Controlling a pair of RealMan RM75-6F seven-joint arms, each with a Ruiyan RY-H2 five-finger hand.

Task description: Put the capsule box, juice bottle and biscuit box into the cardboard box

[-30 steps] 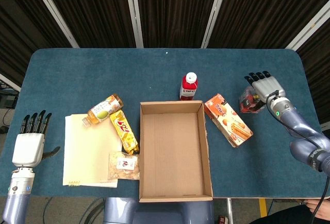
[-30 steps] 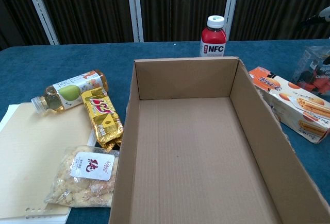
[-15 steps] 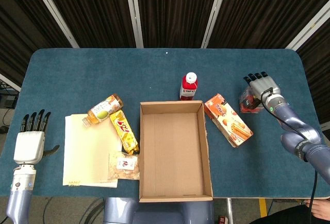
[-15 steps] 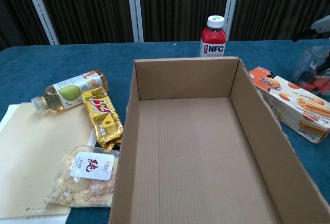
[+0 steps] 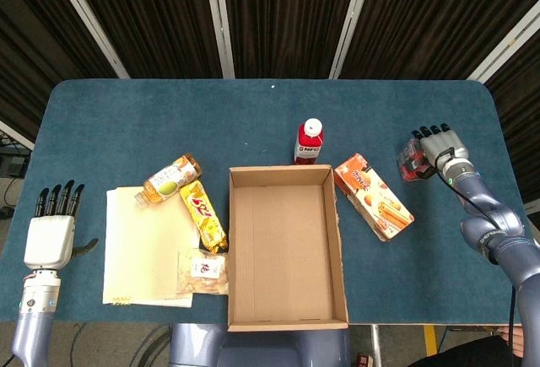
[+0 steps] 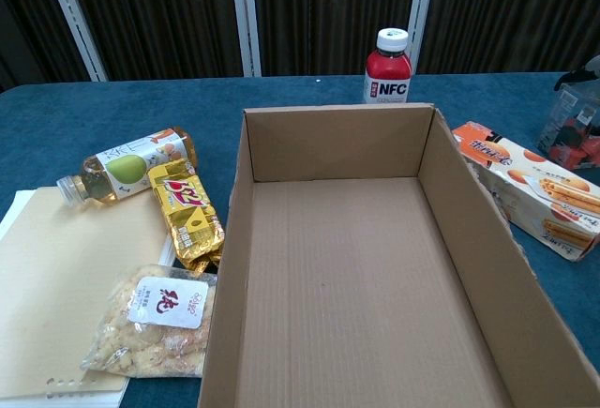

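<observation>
The open cardboard box (image 5: 287, 299) (image 6: 375, 267) stands in the middle of the table with nothing in it. Behind it the red juice bottle (image 5: 309, 142) (image 6: 386, 68) stands upright. The orange biscuit box (image 5: 373, 196) (image 6: 531, 187) lies flat just right of the cardboard box. Further right is the clear capsule box (image 5: 411, 161) (image 6: 572, 128) with red contents. My right hand (image 5: 443, 144) lies over its right side and holds it; only a dark fingertip shows in the chest view. My left hand (image 5: 48, 236) hovers open over the table's left front corner.
Left of the cardboard box lie a tea bottle (image 5: 170, 180) on its side, a gold snack pack (image 5: 203, 214), a bag of snacks (image 5: 203, 271) and a cream notebook (image 5: 148, 245). The blue table (image 5: 169, 114) ends close to my right hand.
My right hand has shifted a little right and down, and the capsule box has moved with it. The left hand has barely moved.
</observation>
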